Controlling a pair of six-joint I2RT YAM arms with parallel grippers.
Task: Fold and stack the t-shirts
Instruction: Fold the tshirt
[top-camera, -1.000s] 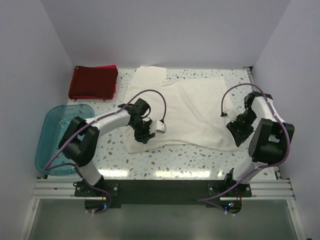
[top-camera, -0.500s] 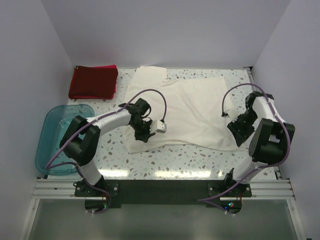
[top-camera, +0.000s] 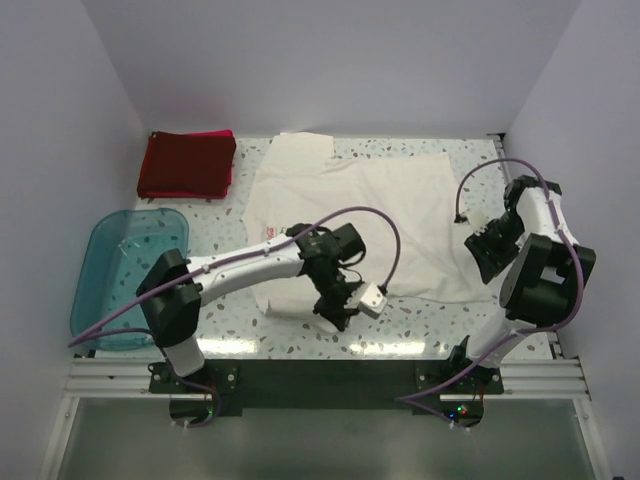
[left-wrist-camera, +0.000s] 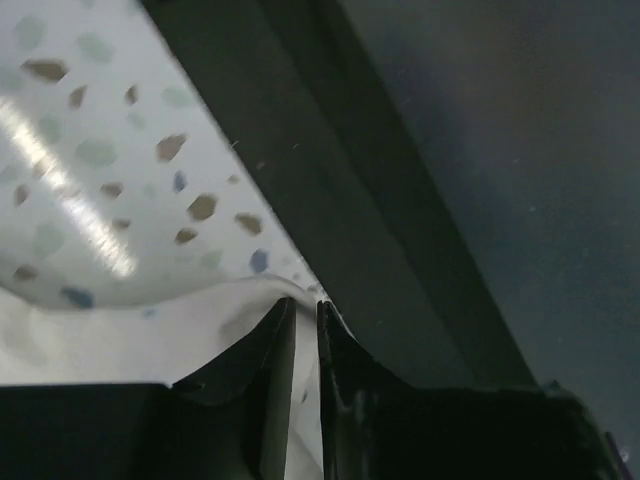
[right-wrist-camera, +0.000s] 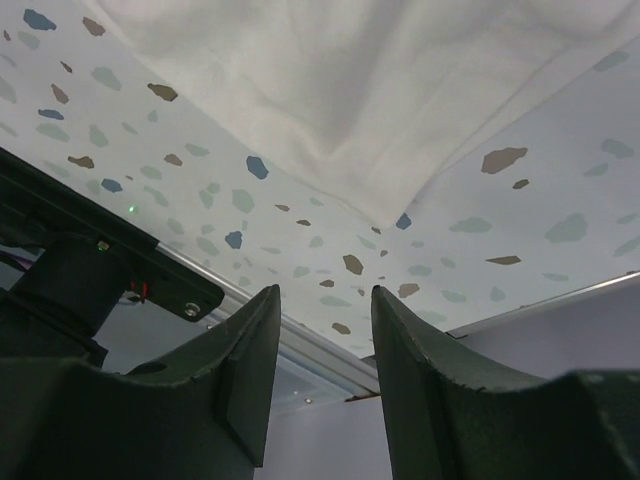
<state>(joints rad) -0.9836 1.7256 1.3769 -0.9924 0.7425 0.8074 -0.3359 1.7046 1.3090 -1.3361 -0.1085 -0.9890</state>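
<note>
Top external: shows teal tub (top-camera: 100, 240) at table (top-camera: 300, 342) left edge, only speckle visible thru it. Dark red t-shirt (top-camera: 185, 165) folded far left, pink one (top-camera: 229, 172) mostly hidden beneath. Cream t-shirt (top-camera: 390, 205) spread mid-table, red print (top-camera: 270, 232) nearly tucked under, script unreadable. Left gripper (left-wrist-camera: 305, 305) pinching its near hem, fingers pressed tog. Right gripper (right-wrist-camera: 325, 290) spread near shirt's right corner, holding nothing.

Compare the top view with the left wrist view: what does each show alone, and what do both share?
Only the top view: the red shirts, the tub and the right gripper. Only the left wrist view: a close look at the left gripper shut on an edge of the cream shirt. Both: the cream shirt, the left gripper and the speckled table.
</note>
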